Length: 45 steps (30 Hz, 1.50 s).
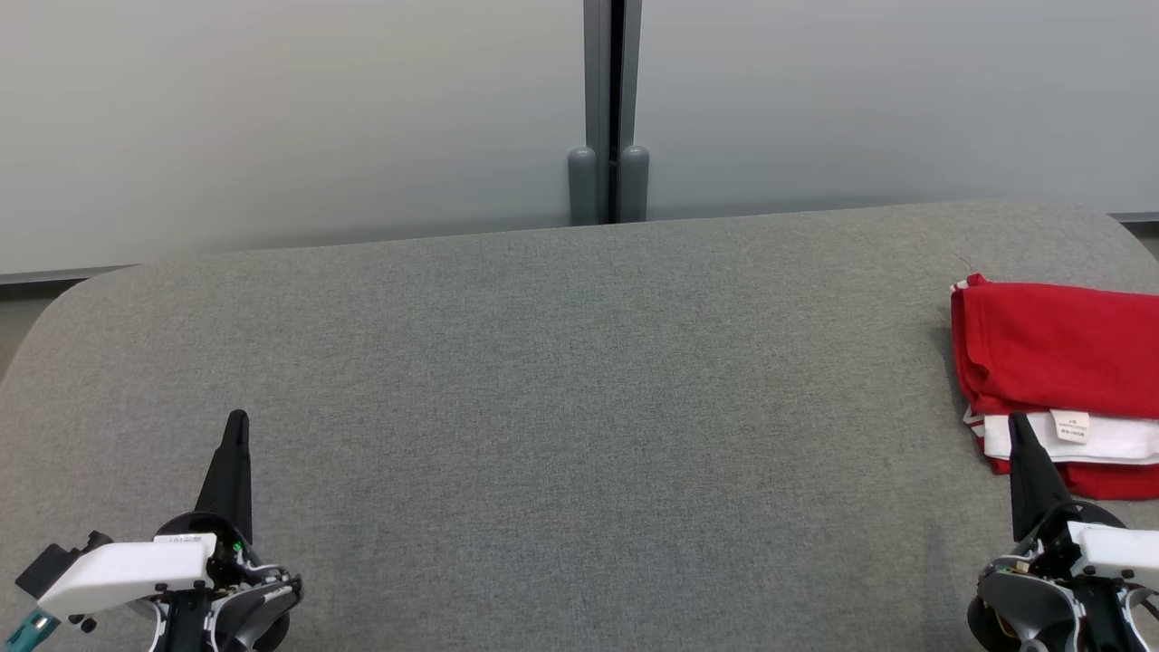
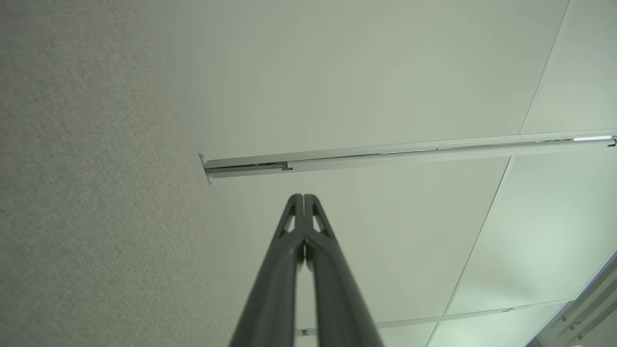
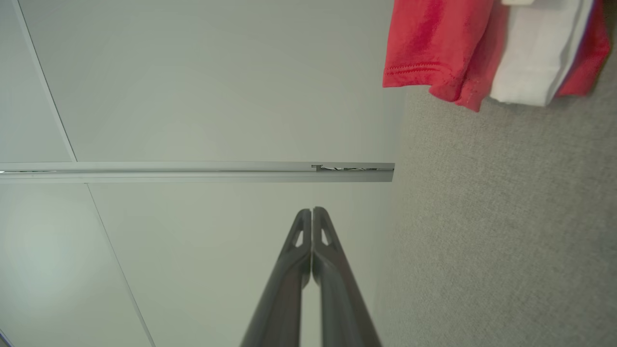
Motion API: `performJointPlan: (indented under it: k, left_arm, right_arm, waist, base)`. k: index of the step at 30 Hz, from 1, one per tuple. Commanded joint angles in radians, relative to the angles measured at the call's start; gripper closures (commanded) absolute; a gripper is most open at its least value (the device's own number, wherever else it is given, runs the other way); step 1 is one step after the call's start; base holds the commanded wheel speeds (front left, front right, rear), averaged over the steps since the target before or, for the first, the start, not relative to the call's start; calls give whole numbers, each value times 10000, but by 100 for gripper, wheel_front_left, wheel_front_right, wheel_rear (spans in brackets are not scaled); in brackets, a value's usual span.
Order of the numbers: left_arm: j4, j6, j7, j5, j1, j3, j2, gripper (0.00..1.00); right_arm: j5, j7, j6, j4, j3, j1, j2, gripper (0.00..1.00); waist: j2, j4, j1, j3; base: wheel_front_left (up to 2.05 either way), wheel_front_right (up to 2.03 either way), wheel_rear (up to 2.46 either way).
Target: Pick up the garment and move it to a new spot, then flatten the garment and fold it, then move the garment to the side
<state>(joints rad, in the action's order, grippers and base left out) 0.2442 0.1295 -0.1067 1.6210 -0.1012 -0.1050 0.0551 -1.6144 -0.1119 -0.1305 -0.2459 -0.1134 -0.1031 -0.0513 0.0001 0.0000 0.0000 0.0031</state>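
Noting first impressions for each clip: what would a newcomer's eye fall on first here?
The folded red garment with its white band and label, at the far right of the grey table. Then the dark grippers in the head view's bottom corners: left gripper and right gripper both shut and empty, the right one near the garment but apart from it.

Closed right gripper [image 3: 312, 212] beside folded garment [image 3: 434, 43]
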Motion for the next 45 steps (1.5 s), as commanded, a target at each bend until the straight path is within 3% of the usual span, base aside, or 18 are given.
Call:
performJointPlan:
  k: [1, 45]
  left_arm:
    - [15, 39, -42, -23, -124, -43, 33, 100]
    - [15, 39, -71, -80, -130, -86, 0, 100]
  right_arm:
    - [12, -55, -4, 30, -15, -91, -5, 100]
    - [29, -56, -4, 30, -26, -93, 4, 100]
  waist:
    - [-1, 0, 0, 0]
    - [-1, 0, 0, 0]
  base:
    - [0, 0, 0]
    - [0, 0, 0]
